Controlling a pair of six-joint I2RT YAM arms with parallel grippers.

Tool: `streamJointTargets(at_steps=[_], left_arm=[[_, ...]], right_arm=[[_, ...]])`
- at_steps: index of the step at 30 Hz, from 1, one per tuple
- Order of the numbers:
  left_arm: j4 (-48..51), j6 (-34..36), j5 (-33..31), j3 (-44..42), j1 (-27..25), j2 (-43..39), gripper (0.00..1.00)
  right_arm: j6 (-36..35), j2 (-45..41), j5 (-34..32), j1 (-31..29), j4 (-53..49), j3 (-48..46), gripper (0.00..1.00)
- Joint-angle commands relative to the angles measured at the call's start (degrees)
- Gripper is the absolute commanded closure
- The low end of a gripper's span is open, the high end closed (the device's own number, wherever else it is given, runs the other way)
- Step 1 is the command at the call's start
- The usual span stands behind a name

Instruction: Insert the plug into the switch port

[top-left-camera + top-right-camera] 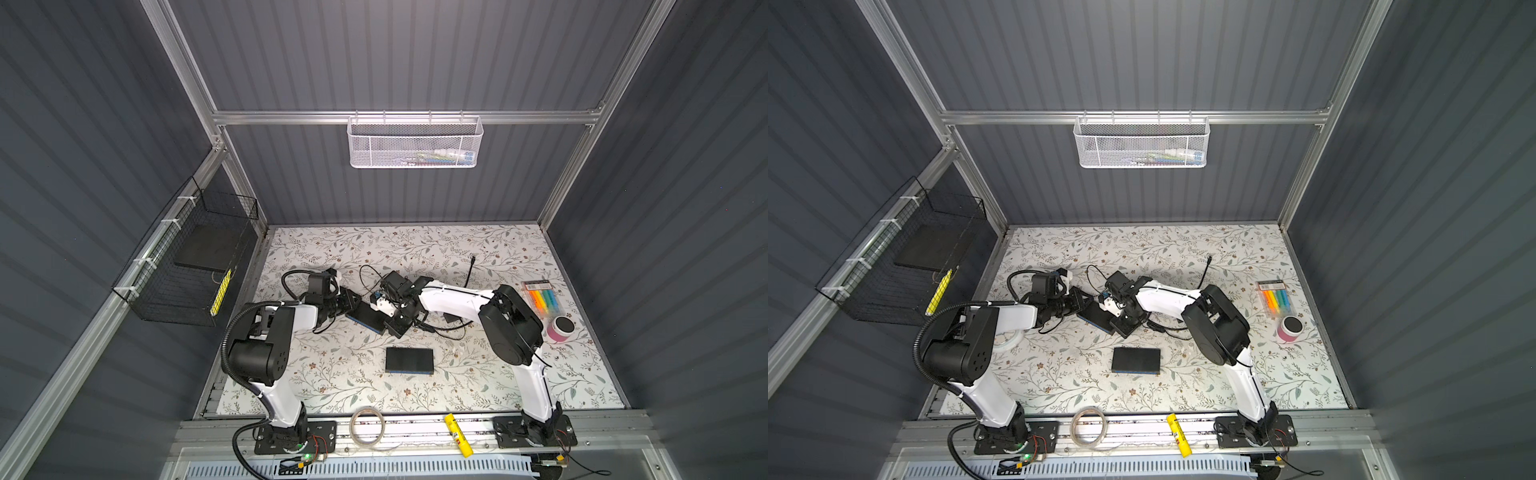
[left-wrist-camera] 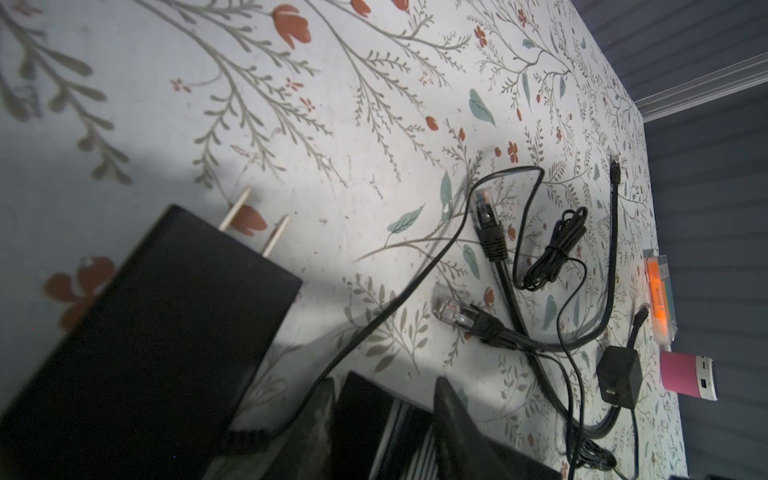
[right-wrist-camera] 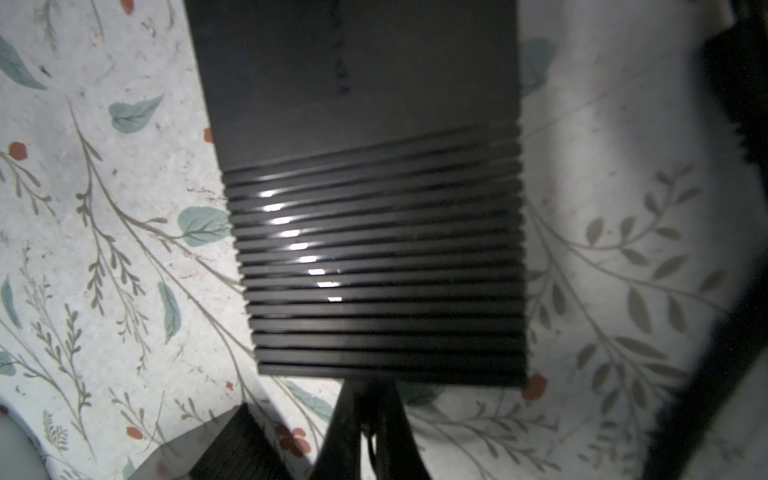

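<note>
Right fingers (image 3: 345, 424) pinched at ribbed switch (image 1: 362, 316) end; long axis runs diagonally.

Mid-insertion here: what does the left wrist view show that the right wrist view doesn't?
Left wrist only: two loose Ethernet plugs, a two-prong power adapter, the pink cylinder. Right wrist only: the ribbed top of the switch up close, with the right gripper shut at its edge. Both: the floral table.

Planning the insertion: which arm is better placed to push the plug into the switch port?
Likely right: the right hand, shut, sits at the ribbed edge of the switch; the left hand is part open near its far end, not gripping it.
</note>
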State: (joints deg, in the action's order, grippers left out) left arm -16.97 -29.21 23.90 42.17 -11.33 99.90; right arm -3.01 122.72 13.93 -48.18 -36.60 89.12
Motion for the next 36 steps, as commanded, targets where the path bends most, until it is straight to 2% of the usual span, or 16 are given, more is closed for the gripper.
streamJointTargets(at_steps=[1,19,26,36], left_arm=[[7.35,-4.29,10.61,-3.35,-6.06,2.03,0.61],[5.14,-5.90,10.40,-4.91,-7.39,2.57,0.61],[4.07,-5.98,10.19,-4.83,-7.99,3.36,0.61],[3.91,-4.99,9.25,-4.47,-8.53,3.64,0.61]], right_arm=[[-0.52,3.39,0.38,-0.48,16.73,3.74,1.00],[0.46,4.96,1.52,-0.60,16.66,9.35,1.00],[-3.00,5.19,1.81,-0.77,11.24,11.77,1.00],[-3.88,7.11,3.61,-0.77,4.72,16.68,1.00]])
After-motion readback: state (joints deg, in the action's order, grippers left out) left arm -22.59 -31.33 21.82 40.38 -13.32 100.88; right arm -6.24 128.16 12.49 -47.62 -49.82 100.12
